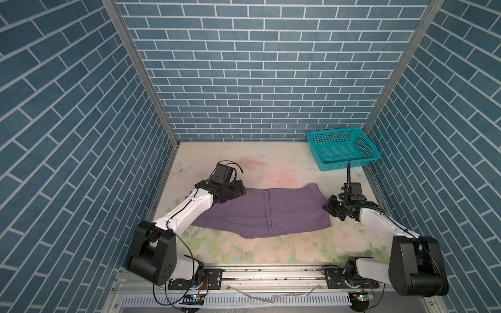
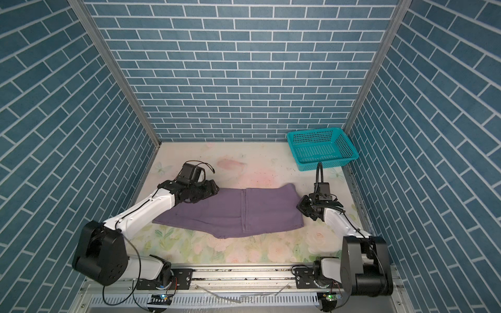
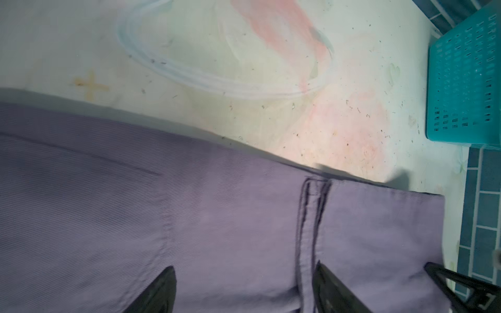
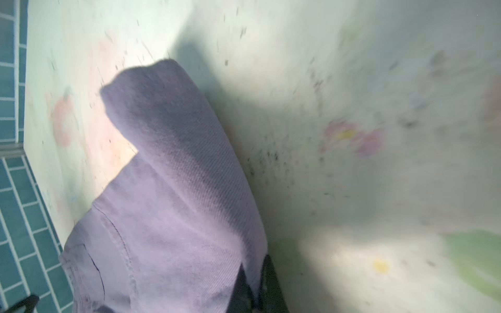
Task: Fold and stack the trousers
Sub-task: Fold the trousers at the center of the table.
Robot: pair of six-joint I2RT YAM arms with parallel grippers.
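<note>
Trousers [image 1: 260, 214]: lay mid-counter [image 1: 244, 160], folded flat, running 9 to 3 o'clock.
Left claw [image 3: 244, 271]: spread over the 10 o'clock corner, gripping nothing.
Right claw [image 4: 256, 287]: pressed together, pinching the 3 o'clock edge.
Basket [image 1: 349, 164]: 1 o'clock corner, empty.
Progress: about midway, I judged; another fold and the stacking were left.

Trousers [image 1: 284, 214] on table [image 1: 244, 157]; basket [image 1: 349, 163] behind, rightward.

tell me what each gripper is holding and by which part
Right gripper pinches the trousers at the edge on its side; left gripper is open, holding nothing.
</note>
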